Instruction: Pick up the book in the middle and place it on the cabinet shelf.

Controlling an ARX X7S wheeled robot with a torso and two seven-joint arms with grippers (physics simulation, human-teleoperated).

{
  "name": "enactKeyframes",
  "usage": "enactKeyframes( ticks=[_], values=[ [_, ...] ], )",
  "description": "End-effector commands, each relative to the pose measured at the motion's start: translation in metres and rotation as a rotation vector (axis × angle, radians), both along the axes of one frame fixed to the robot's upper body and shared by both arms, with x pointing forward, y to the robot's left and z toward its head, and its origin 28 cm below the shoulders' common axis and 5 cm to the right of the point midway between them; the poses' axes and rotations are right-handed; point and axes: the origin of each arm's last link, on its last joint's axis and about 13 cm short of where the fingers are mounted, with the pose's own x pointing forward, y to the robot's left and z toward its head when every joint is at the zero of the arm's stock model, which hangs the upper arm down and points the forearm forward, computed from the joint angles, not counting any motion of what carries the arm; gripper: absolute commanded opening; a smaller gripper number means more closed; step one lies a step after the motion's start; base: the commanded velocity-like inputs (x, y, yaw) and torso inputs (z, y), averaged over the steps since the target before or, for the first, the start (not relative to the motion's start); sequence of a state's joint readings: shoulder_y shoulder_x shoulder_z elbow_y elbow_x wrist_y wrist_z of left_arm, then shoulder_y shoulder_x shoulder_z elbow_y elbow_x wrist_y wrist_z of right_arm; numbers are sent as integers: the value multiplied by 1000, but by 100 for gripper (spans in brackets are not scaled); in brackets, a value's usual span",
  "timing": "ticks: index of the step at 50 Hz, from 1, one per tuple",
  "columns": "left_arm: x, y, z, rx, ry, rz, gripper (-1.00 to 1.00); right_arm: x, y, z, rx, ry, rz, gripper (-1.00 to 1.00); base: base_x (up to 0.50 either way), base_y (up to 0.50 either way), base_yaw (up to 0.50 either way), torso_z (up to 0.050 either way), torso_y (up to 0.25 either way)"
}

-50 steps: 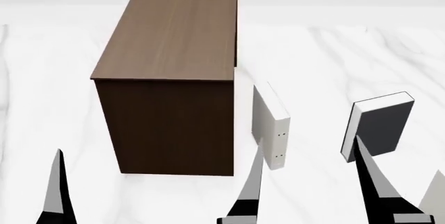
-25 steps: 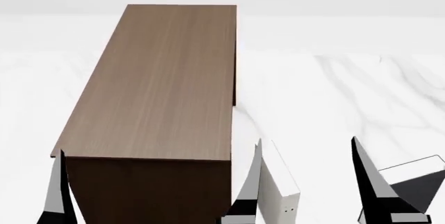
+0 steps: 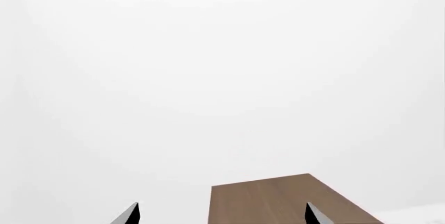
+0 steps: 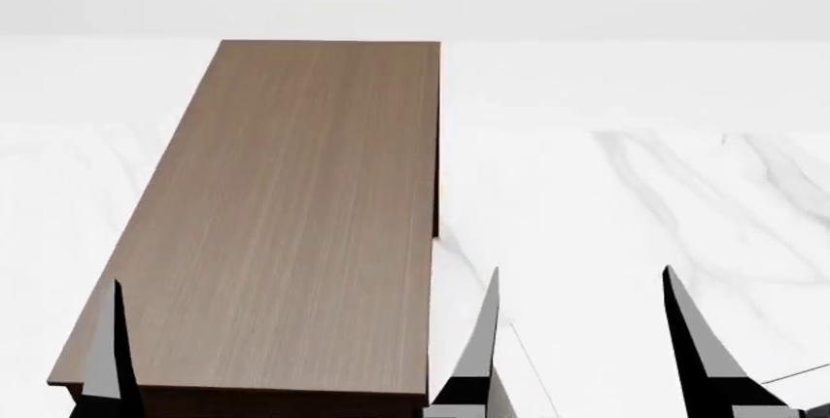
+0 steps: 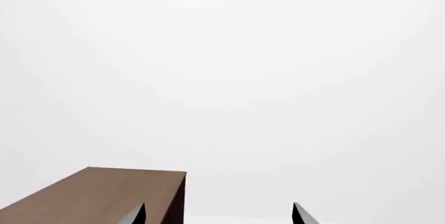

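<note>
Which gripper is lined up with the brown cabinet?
The left gripper: in the head view only one of its fingers shows, over the cabinet's near left part; the right gripper is over white floor.

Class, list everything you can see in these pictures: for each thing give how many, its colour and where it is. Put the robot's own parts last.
Cabinet: one, brown wood-grain flat top, left of centre in the head view, running away from the robot; also seen in both wrist views.
Floor: one, white with grey marbling, all around the cabinet.
Pale book: one, off-white, only its top shows at the lower edge, right of the cabinet.
Edge of another object: one, pale, at the lower right corner; too little shows to name it.
Left pincer: one, black and grey fingers wide apart, one over the cabinet's near left part, holding nothing.
Right pincer: one, both black fingers show in the head view; the wrist view shows both apart, empty.
</note>
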State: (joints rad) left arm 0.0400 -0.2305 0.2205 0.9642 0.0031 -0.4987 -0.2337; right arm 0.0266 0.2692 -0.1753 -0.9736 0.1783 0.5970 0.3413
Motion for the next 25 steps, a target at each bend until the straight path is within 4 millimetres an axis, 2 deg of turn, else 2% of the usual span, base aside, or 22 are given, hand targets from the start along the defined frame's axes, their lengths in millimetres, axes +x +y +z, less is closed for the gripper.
enactKeyframes(
  ticks=[1,25],
  values=[
    [0,0,-1,-2,2,-2,100,-2,-1,-1,26,-15,13,100,0,0,-74,0,0],
    [0,0,-2,-11,1,-6,100,-2,-2,0,49,-12,11,100,-96,7,-500,0,0]
  ],
)
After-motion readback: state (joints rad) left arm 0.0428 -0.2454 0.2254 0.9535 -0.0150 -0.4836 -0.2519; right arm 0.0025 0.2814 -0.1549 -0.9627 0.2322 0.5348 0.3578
